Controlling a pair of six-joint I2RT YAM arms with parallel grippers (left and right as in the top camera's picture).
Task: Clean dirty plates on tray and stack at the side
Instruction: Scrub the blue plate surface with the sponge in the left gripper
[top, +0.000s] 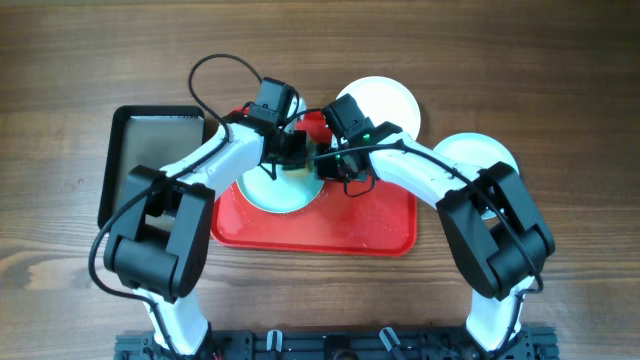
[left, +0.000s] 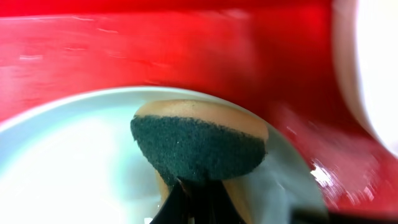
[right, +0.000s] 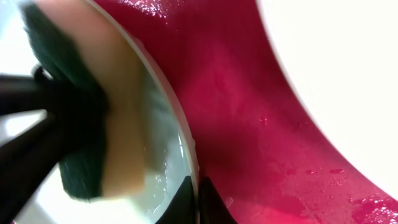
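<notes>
A pale mint plate (top: 272, 190) lies at the left of the red tray (top: 360, 225). My left gripper (top: 292, 150) is shut on a sponge (left: 199, 146), tan with a dark green scouring face, which presses onto the plate (left: 62, 162) near its far rim. My right gripper (top: 325, 165) is shut on the same plate's right rim (right: 186, 143), one finger inside and one outside. The right wrist view shows the sponge (right: 118, 137) on the wet plate with the red tray (right: 261, 143) beside it. A white plate (top: 385, 100) rests past the tray's far edge, and another pale plate (top: 478, 155) sits to the tray's right.
A black metal tray (top: 150, 150) lies on the wooden table left of the red tray. Both arms cross over the red tray's far half. Water drops glisten on the red tray's floor (right: 311, 174). The white plate (right: 348, 74) fills the right wrist view's upper right.
</notes>
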